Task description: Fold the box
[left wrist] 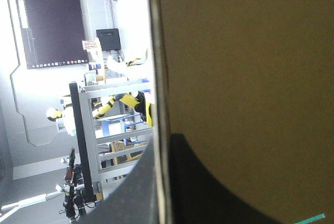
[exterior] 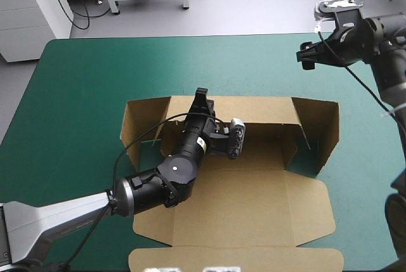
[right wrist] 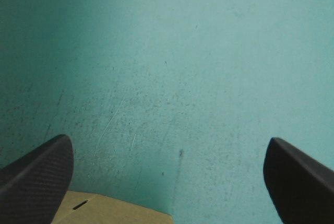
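Observation:
The brown box (exterior: 254, 202) lies in the middle of the table, floor flat, with its back wall (exterior: 260, 110) and both side walls raised. A front flap (exterior: 235, 259) lies flat near the table's front edge. My left gripper (exterior: 202, 97) reaches across the box floor and is shut on the top edge of the back wall, left of its middle. In the left wrist view the brown board (left wrist: 240, 51) stands edge-on between my left gripper's (left wrist: 159, 143) fingers. My right gripper (exterior: 307, 56) hangs open above the cover beyond the box's far right corner, with only a brown corner (right wrist: 104, 211) under it (right wrist: 168, 141).
A band of teal-green cover (exterior: 158, 63) runs between the box and the table's far edge. A white cabinet (exterior: 32, 12) stands off the table's far left corner. The box's right wall (exterior: 320, 132) stands close to the right arm.

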Controlling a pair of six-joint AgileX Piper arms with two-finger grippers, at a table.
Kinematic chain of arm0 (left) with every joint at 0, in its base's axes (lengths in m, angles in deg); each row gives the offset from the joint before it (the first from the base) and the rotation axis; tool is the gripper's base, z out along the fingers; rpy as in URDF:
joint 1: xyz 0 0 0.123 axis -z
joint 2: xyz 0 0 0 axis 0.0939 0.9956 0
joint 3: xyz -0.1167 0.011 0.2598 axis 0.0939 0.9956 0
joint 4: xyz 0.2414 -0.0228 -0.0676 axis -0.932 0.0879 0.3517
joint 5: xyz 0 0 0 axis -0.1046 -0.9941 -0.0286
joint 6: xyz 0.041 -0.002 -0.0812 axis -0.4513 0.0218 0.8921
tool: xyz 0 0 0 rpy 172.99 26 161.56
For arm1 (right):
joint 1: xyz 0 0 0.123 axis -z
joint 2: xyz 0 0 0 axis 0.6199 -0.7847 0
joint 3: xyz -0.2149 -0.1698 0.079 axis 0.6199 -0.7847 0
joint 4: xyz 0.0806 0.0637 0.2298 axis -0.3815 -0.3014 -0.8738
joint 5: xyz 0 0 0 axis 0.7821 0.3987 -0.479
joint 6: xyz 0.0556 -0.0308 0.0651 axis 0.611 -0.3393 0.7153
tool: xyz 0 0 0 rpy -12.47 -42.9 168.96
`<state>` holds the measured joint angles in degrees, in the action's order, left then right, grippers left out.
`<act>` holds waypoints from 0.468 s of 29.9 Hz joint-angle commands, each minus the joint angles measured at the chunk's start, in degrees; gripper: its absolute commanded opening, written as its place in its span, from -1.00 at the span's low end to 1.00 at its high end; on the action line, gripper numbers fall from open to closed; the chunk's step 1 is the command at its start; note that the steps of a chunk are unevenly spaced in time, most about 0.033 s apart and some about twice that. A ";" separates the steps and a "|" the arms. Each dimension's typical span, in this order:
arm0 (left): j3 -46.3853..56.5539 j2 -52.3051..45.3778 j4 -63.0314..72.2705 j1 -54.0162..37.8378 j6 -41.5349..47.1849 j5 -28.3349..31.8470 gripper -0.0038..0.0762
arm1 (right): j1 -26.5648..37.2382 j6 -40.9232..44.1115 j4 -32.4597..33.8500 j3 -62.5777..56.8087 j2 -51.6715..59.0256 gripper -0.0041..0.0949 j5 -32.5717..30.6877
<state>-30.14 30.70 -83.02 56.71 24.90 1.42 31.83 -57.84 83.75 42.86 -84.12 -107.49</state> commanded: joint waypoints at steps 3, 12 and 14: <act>-1.49 -2.01 -3.10 0.51 0.56 -0.91 -0.93 | 2.78 -3.79 -6.24 7.96 -5.32 0.88 -2.32; -1.49 -2.01 -3.10 0.51 0.56 -1.15 -0.93 | 6.93 -5.52 -10.12 1.43 -4.87 0.88 -2.44; -1.49 -2.01 -3.10 0.51 0.56 -1.57 -0.93 | 8.44 -6.84 -12.62 -1.94 -3.90 0.88 -2.44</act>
<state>-30.14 30.70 -83.01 56.71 24.90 1.29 38.12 -62.74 74.18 43.03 -92.04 -111.62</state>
